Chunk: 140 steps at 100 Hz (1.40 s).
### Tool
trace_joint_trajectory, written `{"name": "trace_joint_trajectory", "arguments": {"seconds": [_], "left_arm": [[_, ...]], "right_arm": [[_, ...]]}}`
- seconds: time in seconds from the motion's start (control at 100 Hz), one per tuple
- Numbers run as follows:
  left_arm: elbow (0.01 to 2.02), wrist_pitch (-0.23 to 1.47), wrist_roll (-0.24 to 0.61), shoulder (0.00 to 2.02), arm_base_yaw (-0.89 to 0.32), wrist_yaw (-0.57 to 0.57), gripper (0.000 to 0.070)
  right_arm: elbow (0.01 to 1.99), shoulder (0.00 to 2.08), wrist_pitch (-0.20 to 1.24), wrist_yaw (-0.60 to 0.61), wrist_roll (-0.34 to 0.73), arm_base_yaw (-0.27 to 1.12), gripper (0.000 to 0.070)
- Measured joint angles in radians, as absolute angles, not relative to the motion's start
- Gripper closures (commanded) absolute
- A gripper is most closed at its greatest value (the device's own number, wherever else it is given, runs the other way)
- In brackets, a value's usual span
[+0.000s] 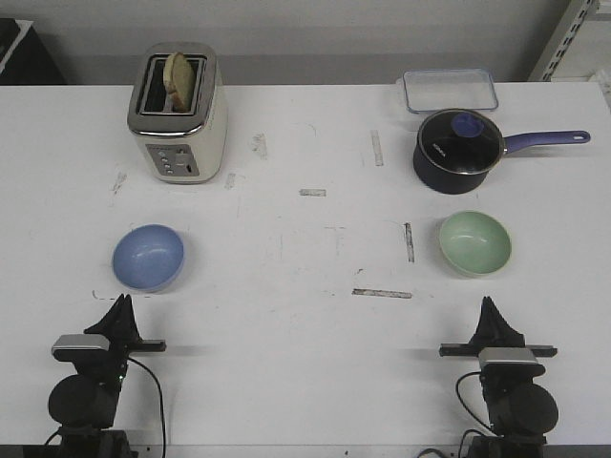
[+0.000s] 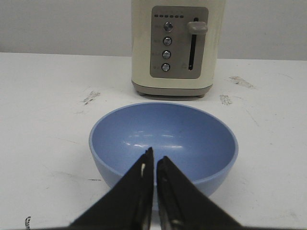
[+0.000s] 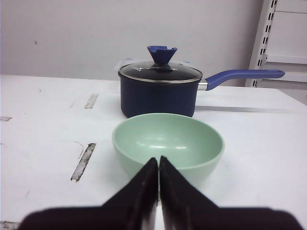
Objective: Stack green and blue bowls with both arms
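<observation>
Above the white bench (image 1: 286,324), my left end effector (image 1: 121,303) hovers near the front edge with its fingers pressed together, gripping nothing. Just ahead of it, apart from the tips, sits the blue bowl (image 1: 148,257), upright and empty, and beyond that stands a cream toaster (image 1: 178,113) with a slice of bread (image 1: 178,80) poking out of one slot. My right end effector (image 1: 489,310) mirrors the left, fingers closed on nothing. Ahead of it sits the green bowl (image 1: 474,242), also upright and empty, well apart from the blue one. Behind the green bowl is a navy saucepan (image 1: 457,150) with a glass lid, its handle pointing right, and a clear container (image 1: 449,91) behind that.
</observation>
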State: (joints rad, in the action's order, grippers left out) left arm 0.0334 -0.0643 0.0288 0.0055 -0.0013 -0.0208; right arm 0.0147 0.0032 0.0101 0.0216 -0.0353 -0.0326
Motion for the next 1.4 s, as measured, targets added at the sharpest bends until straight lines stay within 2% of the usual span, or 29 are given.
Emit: {"name": "trace_joint_trajectory", "arguments": {"seconds": [0.94, 1.14, 1.27, 1.4], "left_arm": [[0.033, -0.064, 0.029, 0.006, -0.001, -0.021, 0.0698], [0.033, -0.064, 0.029, 0.006, -0.001, -0.021, 0.0698], [0.033, -0.064, 0.029, 0.006, -0.001, -0.021, 0.0698], [0.033, -0.064, 0.029, 0.006, -0.001, -0.021, 0.0698]], "right_arm": [[0.015, 0.003, -0.001, 0.022, -0.027, -0.033, 0.0700], [0.020, 0.003, -0.111, -0.033, 0.008, -0.033, 0.0700], [0.111, 0.017, -0.141, -0.066, 0.009, -0.033, 0.0700], [0.308, 0.099, -0.126, -0.065, 0.009, -0.033, 0.0700]]}}
